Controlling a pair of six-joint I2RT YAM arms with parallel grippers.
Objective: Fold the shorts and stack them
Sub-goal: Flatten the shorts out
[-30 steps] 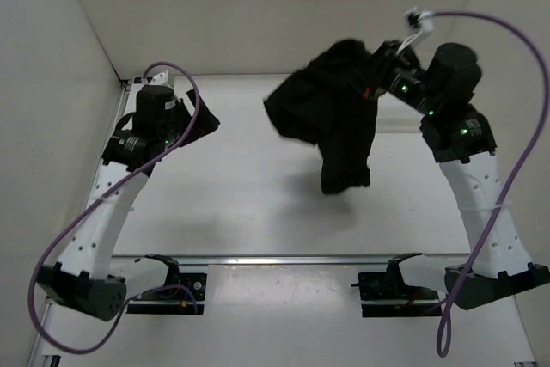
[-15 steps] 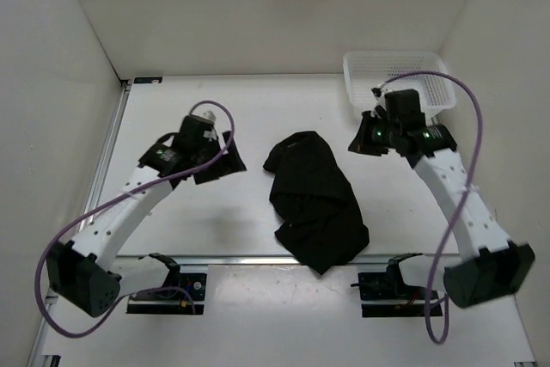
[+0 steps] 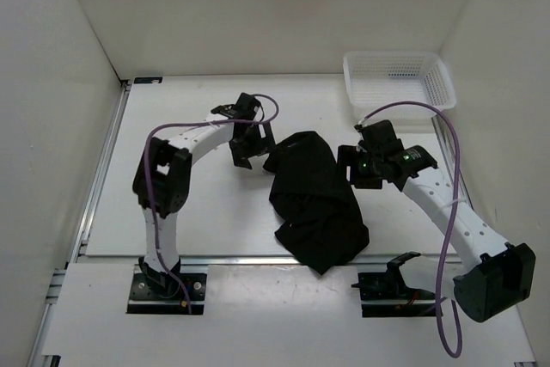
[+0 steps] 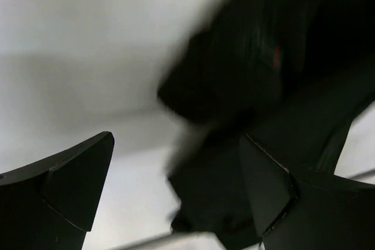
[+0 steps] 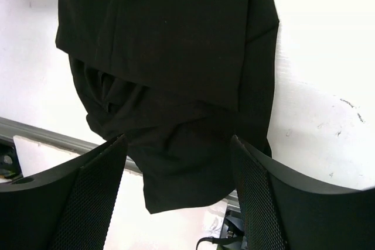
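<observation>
The black shorts (image 3: 314, 199) lie in a crumpled heap at the middle of the table, running from the centre down to the front rail. My left gripper (image 3: 255, 145) hangs open at the heap's upper left edge. In the left wrist view the blurred shorts (image 4: 258, 74) fill the right side, and the gripper (image 4: 176, 185) holds nothing. My right gripper (image 3: 351, 168) stands open just off the heap's right side. In the right wrist view the shorts (image 5: 170, 57) spread beyond the gripper (image 5: 176, 194), with no cloth between its fingers.
A white mesh basket (image 3: 395, 58) stands at the back right corner. A metal rail (image 3: 215, 258) runs along the table's front edge, and the shorts' lower end reaches it. White walls close the left, back and right sides.
The right gripper had the shorts lifted at the back, then laid them on the table and opened. The left arm swung in from the far left to the shorts' upper left edge.
</observation>
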